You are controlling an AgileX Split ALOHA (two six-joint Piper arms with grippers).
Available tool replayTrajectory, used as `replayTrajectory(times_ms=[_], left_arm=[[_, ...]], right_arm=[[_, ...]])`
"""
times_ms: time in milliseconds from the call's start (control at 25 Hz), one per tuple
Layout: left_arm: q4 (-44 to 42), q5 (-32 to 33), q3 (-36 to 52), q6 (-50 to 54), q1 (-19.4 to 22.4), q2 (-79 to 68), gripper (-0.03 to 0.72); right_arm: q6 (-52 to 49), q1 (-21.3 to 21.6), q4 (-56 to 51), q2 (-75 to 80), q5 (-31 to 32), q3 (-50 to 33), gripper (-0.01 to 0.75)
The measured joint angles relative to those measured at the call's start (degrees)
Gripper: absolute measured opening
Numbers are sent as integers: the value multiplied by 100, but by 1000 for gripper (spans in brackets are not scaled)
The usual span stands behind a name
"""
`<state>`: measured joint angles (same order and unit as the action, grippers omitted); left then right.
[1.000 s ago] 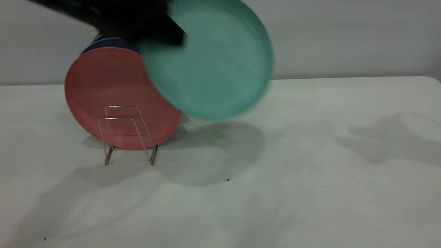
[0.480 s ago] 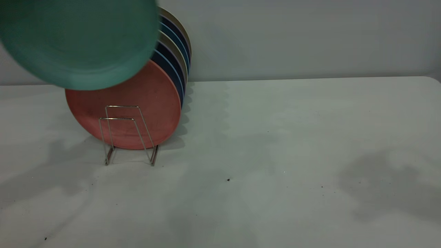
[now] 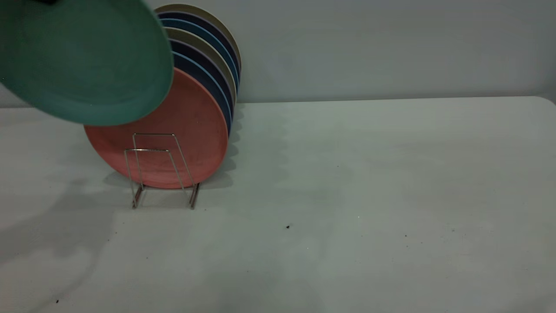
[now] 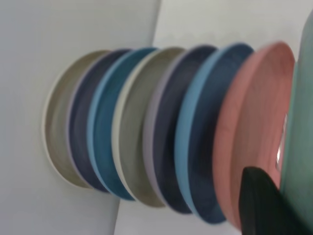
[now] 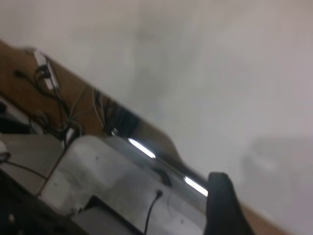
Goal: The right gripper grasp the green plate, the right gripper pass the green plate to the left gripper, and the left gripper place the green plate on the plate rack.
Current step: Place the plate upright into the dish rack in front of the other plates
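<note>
The green plate (image 3: 82,61) hangs tilted in the air at the top left, above and in front of the plate rack (image 3: 160,169), overlapping the salmon-pink plate (image 3: 186,130). In the left wrist view its edge (image 4: 303,122) runs beside one black finger (image 4: 261,205) of my left gripper, which is shut on the plate's rim. The left arm is almost wholly out of the exterior view. My right gripper is out of the exterior view. Its wrist view shows one black finger (image 5: 222,203) with nothing next to it, facing the table top and its edge.
The rack holds the pink plate at the front and several blue, navy and beige plates (image 3: 208,52) behind it, also seen in the left wrist view (image 4: 146,127). Two wire loops stand free in front of the pink plate. The white table (image 3: 369,195) stretches to the right.
The green plate has swung from the middle of the view leftward over the rack, then sunk slightly. The right arm's shadow has left the table's right side.
</note>
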<state>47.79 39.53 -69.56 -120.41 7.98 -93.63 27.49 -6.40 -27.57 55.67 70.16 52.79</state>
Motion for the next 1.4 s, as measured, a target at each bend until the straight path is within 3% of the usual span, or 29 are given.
replayTrajectory(times_ms=[200, 360, 800, 1400], left_arm=[[-838, -217, 0, 0, -431, 0, 122], [-1211, -503, 0, 0, -787, 0, 122], [-1228, -785, 0, -4, -948, -221, 122], [-855, -955, 0, -4, -948, -538, 122]], right_arm=[[-463, 0, 322, -1472, -171, -1282, 460], [-1007, 0, 721, -2669, -209, -1847, 460], [-1566, 0, 1369, -4679, -80, -2365, 460], [-1900, 0, 1650, -4852, -92, -2383, 460]])
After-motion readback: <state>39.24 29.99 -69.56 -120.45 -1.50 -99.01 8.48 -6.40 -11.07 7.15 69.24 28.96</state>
